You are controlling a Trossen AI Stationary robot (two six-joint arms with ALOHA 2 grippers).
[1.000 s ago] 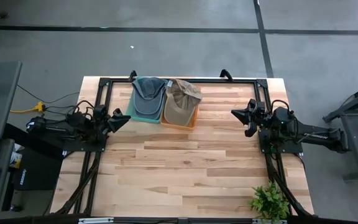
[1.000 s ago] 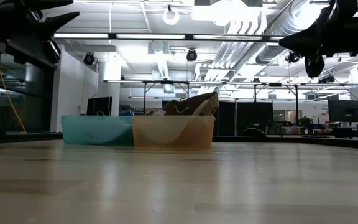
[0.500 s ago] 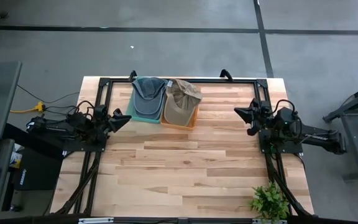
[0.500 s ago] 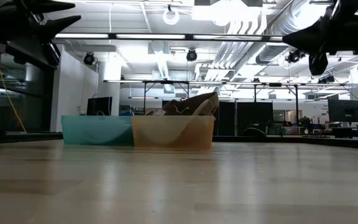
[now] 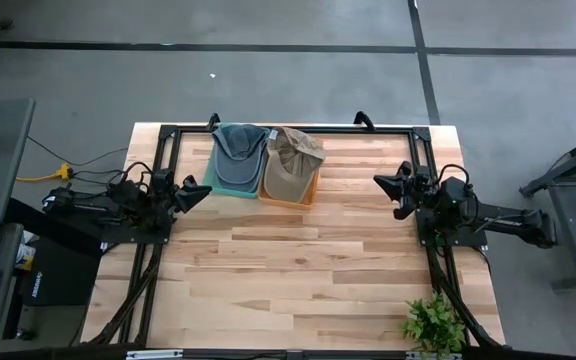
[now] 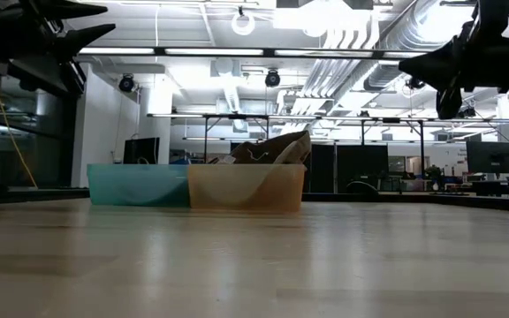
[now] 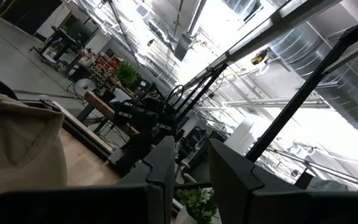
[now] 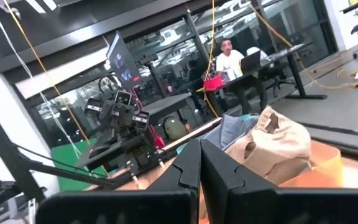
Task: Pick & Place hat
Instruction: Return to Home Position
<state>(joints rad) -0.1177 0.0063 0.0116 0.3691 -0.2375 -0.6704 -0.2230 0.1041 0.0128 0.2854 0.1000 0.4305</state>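
The right claw [image 5: 392, 190] shifts a little, pinched together; the left claw [image 5: 192, 192] waits, slightly apart. Between them, the blue cap [image 5: 240, 152] and brown cap [image 5: 293, 165] look put away.

Blue cap [image 5: 240, 156], brown cap [image 5: 292, 162] adjacent, touching, far edge of table [image 5: 298, 270].

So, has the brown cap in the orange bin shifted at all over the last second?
No. The brown cap lies just as before, heaped in the orange bin, right beside the green bin.
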